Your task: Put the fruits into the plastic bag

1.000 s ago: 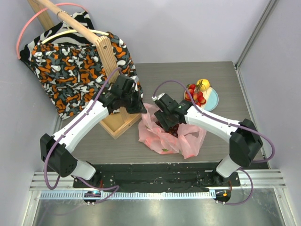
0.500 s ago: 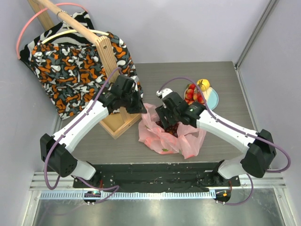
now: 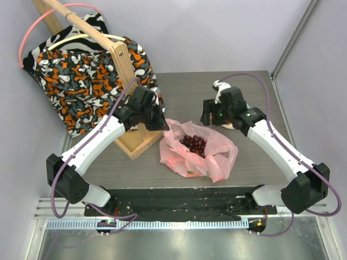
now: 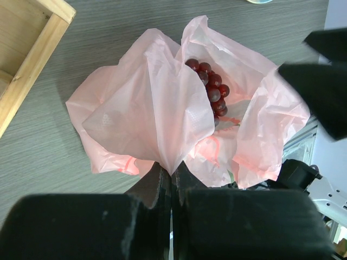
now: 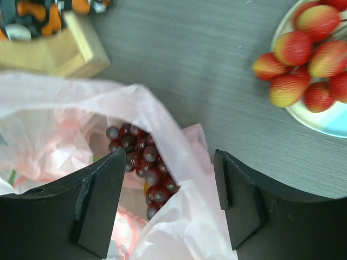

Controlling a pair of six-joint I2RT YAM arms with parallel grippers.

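A pink plastic bag [image 3: 209, 160] lies crumpled and open near the middle of a grey table [image 3: 184, 89]. A dark grape bunch [image 3: 193, 143] sits inside it. At the bag's 10 o'clock edge, the left gripper [image 4: 171, 183] is pinched together on a raised fold of the plastic. At the bag's 2 o'clock, smooth red-and-yellow fruits [image 5: 295, 65] rest on a pale blue plate [image 5: 331, 123]. The right gripper [image 5: 168, 162] hovers by the plate, fingers apart and empty. A wooden frame [image 3: 130, 146] draped with patterned cloth [image 3: 81, 81] stands further out at 10 o'clock.
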